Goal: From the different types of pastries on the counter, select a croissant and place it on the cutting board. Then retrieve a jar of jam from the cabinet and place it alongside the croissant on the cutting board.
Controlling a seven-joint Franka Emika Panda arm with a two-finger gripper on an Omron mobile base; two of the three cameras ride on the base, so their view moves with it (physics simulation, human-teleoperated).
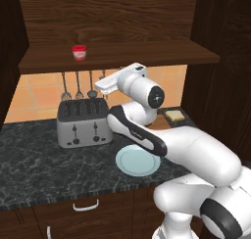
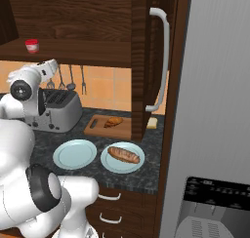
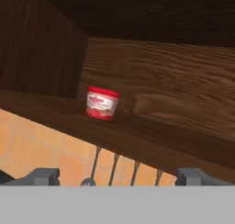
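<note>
The jar of jam, red-lidded with a whitish band, stands alone on the open shelf of the dark wooden cabinet, near its left wall. My gripper is open with nothing between its widely spread tips, below and in front of the jar, a short way off. From the left base view the hand hovers above the toaster, under the shelf edge, right of the jar. The croissant lies on the wooden cutting board on the counter.
A silver toaster sits under the hand, with utensils hanging behind it. An empty blue plate and a plate with the baguette loaf lie near the front. The bread slice is beside the board. An open cabinet door and fridge stand right.
</note>
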